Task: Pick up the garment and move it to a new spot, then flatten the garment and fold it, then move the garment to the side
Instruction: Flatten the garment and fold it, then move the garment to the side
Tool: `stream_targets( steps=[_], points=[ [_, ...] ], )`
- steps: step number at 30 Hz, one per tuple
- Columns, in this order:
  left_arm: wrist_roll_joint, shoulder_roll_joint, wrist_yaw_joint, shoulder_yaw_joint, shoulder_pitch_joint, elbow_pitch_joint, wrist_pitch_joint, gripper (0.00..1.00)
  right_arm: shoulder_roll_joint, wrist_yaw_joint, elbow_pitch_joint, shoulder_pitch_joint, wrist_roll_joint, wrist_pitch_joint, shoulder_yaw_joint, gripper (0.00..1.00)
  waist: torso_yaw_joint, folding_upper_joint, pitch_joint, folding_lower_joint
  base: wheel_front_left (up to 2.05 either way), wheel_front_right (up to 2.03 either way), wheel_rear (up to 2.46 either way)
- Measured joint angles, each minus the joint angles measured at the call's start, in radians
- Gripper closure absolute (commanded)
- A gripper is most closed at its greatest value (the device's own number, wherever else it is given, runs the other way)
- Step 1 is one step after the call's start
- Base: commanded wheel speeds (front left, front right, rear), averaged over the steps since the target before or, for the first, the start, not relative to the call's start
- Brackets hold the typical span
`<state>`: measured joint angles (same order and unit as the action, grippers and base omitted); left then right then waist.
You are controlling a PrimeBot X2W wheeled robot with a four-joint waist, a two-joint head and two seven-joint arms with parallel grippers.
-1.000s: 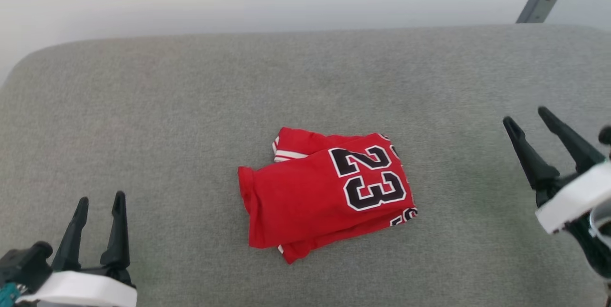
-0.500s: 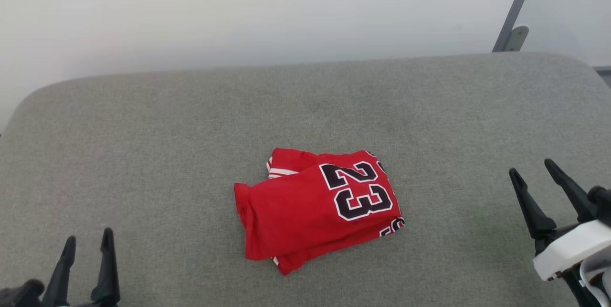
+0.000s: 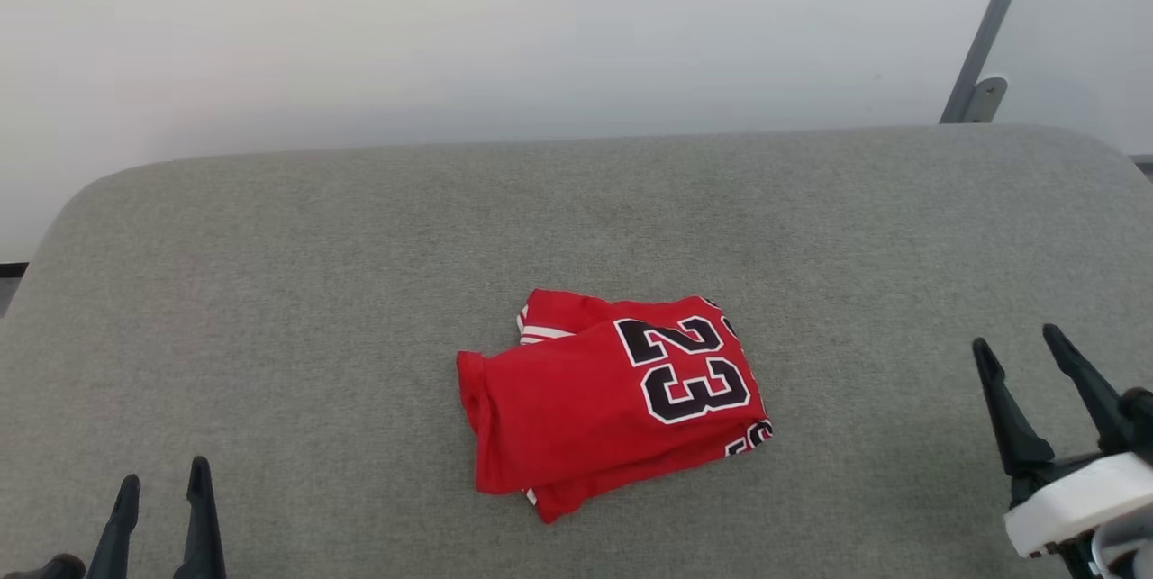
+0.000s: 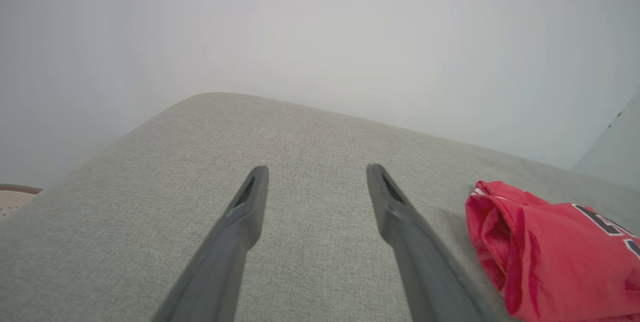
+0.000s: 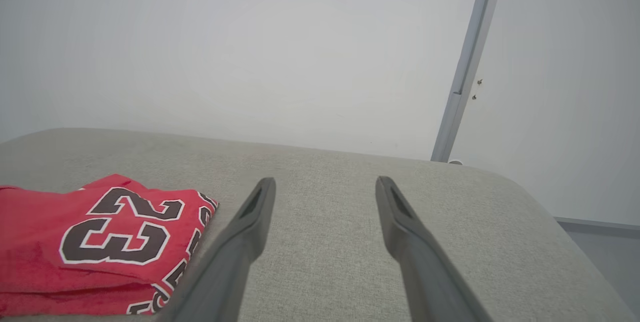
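The garment (image 3: 612, 403) lies on the grey cushion (image 3: 270, 291) as a small bundle of several layers, with the black 23 on top and a striped sleeve end showing at its far edge. My left gripper (image 3: 164, 471) waits well to the left of the garment and nearer to me. Its fingers are spread and hold nothing. My right gripper (image 3: 1017, 338) stands well to the right of the garment, also wide open and empty. I think the garment already looks folded, so the risk now is to spoil this fold. If I pinch only the top layer, the lower layers can fall open when I lift. The edge of the garment nearest to me is not even, and one layer sticks out there, so a finger could catch it and pull it loose. If I come down too steeply, my fingertips can dig into the soft cushion cloth and drag it together with the garment. If the two grippers lift at different heights, the bundle can slide and twist. Nothing stands between my grippers and the garment. Beyond the garment there is the pale wall (image 3: 450, 21), and far to its right a grey post (image 3: 991, 30) rises behind the cushion, well apart from my way.
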<state>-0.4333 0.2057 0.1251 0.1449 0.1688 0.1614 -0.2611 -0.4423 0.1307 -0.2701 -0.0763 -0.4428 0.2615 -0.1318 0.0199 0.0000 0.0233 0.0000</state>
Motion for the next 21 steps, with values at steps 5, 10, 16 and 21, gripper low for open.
stream_targets(
  steps=[5, 10, 16, 21],
  points=[
    [0.011, -0.012, 0.001, 0.001, -0.001, -0.009, 0.0, 0.0, 0.033, 0.0, 0.014, 0.031, 0.037, 0.0, 0.033, 0.0, -0.012, 0.0, 0.007, 0.0, 0.0, 0.0, 0.0],
    [0.018, -0.018, 0.001, -0.005, -0.005, -0.023, 0.0, 0.0, 0.059, 0.0, 0.029, 0.048, 0.061, 0.0, 0.052, 0.0, -0.015, 0.0, 0.012, 0.0, 0.0, 0.0, 0.0],
    [0.025, -0.028, 0.001, -0.008, -0.01, -0.03, 0.0, 0.0, 0.077, 0.0, 0.035, 0.052, 0.077, 0.0, 0.073, 0.0, -0.013, 0.0, 0.015, 0.0, 0.0, 0.0, 0.0],
    [0.028, -0.032, 0.002, -0.01, -0.011, -0.032, 0.0, 0.0, 0.089, 0.0, 0.038, 0.07, 0.088, 0.0, 0.085, 0.0, -0.014, 0.0, 0.018, 0.0, 0.0, 0.0, 0.0]
  ],
)
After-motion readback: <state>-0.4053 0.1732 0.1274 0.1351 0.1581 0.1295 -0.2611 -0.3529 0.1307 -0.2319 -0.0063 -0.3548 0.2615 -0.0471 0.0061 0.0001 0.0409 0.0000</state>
